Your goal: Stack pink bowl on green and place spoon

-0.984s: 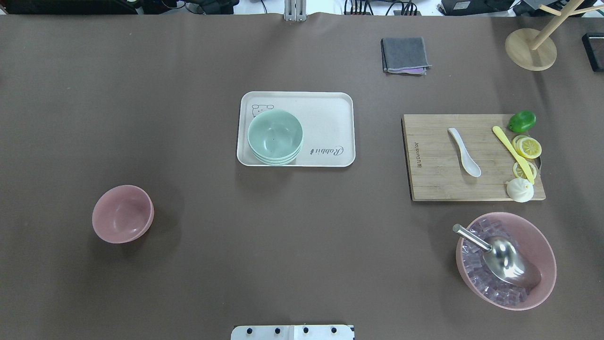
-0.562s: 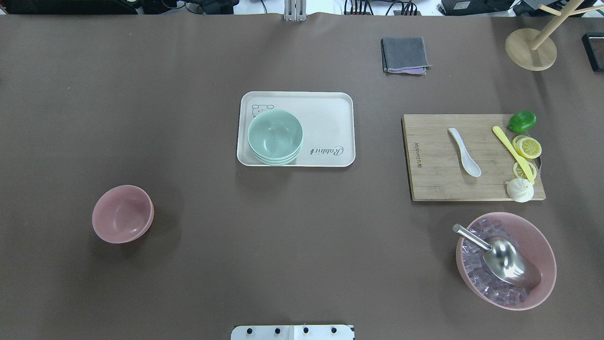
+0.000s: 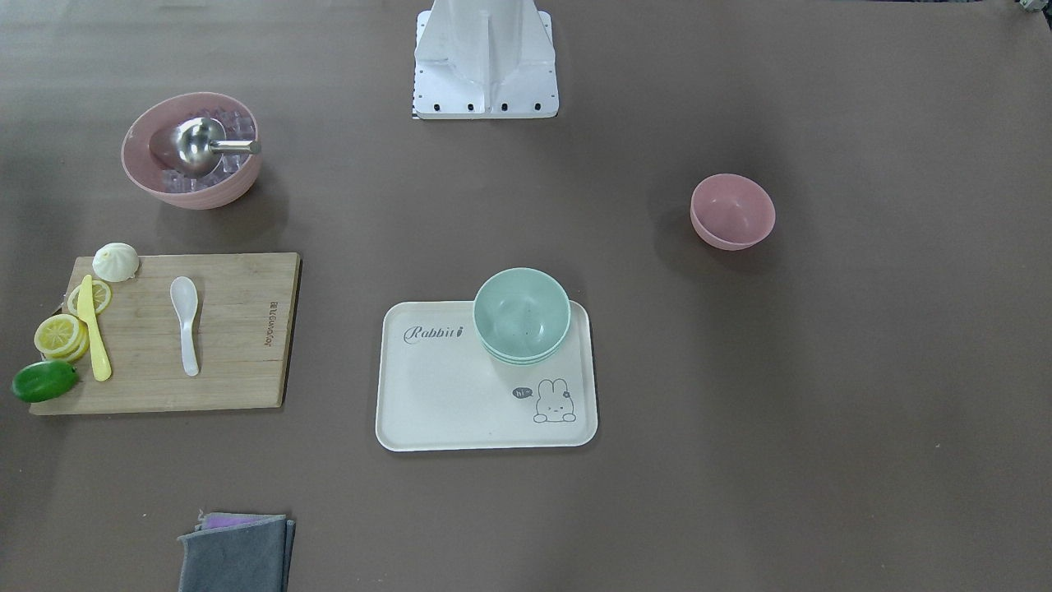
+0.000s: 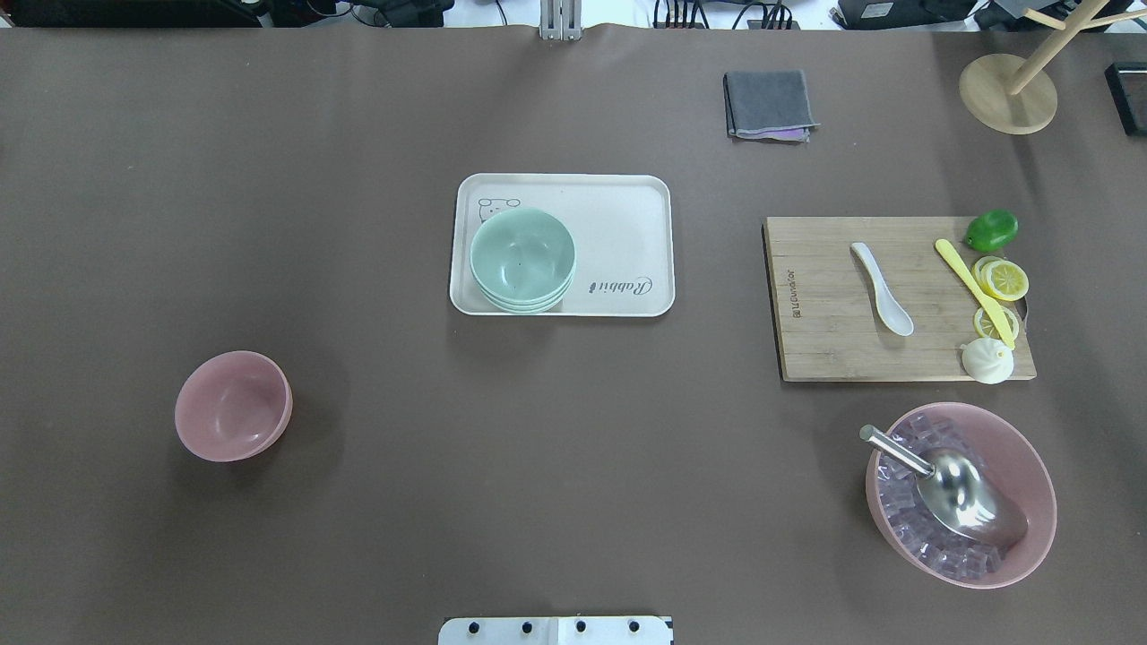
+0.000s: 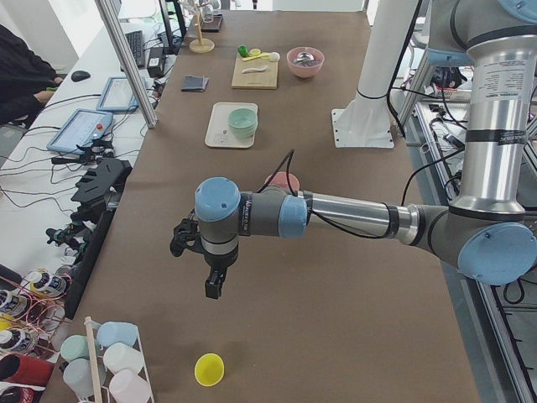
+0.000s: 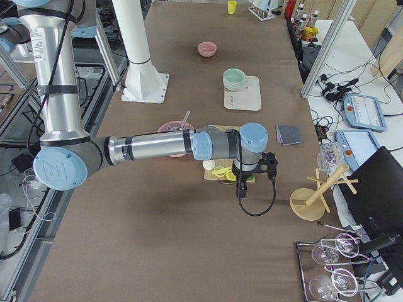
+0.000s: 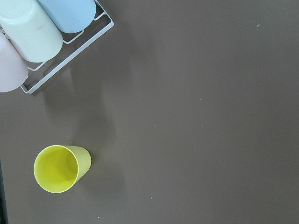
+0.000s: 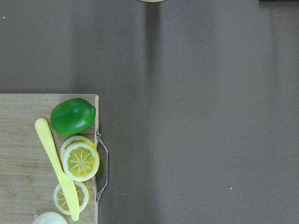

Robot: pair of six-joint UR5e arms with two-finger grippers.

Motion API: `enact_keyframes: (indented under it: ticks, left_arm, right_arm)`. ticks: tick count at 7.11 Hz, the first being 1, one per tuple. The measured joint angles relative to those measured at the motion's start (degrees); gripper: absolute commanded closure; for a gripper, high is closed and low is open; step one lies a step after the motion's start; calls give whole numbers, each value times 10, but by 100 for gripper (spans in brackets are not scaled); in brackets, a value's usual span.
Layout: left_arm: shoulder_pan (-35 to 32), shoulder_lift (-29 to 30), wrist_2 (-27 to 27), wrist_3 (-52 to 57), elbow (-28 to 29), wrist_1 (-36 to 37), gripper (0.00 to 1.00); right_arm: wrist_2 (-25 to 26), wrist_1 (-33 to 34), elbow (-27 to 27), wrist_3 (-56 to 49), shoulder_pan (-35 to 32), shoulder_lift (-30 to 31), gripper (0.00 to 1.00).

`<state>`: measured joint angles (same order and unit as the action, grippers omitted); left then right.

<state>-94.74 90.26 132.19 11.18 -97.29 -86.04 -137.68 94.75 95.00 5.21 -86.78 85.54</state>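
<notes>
A small pink bowl (image 4: 233, 406) stands empty on the brown table at the left; it also shows in the front view (image 3: 732, 211). A stack of green bowls (image 4: 521, 260) sits on the left part of a cream tray (image 4: 627, 202). A white spoon (image 4: 882, 288) lies on a wooden cutting board (image 4: 820, 340). My left gripper (image 5: 214, 285) hangs over bare table far out at the left end, away from the pink bowl. My right gripper (image 6: 241, 189) hangs just past the board's right edge. I cannot tell whether either is open or shut.
A large pink bowl (image 4: 1030, 466) holds ice cubes and a metal scoop (image 4: 959, 493). Lemon slices (image 4: 1004, 279), a yellow knife (image 4: 972, 288), a lime (image 4: 991, 230) and a bun (image 4: 987, 360) lie on the board. A grey cloth (image 4: 769, 104) lies at the back. A yellow cup (image 7: 60, 168) and a cup rack (image 7: 70, 51) stand below the left wrist.
</notes>
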Motion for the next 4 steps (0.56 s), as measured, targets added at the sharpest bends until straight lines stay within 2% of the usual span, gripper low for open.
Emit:
enact_keyframes:
  ticks: [4]
  left_arm:
    - [0,0,26,-4,-4,2,1]
  right_arm:
    - [-12,-4,1,1,0,2,0]
